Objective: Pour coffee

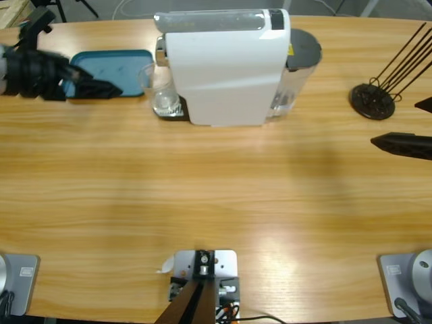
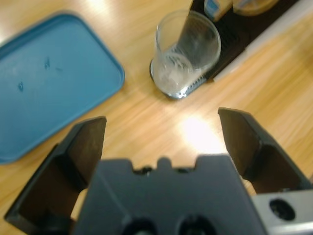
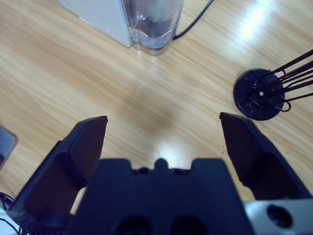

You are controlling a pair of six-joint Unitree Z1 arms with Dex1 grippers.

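Fingers (image 2: 78, 147) wide on both arms, holding nothing; I'd square the left gripper (image 2: 164, 142) on the glass (image 2: 186, 56) first.

Bright overhead light is glaring in pale patches off the table (image 1: 223, 202), the machine (image 1: 226, 67) is casting a soft shadow toward the camera, and in the left wrist view the glass (image 2: 187, 54) and tray (image 2: 49, 83) are blurring, the near jaws dark and unfocused.
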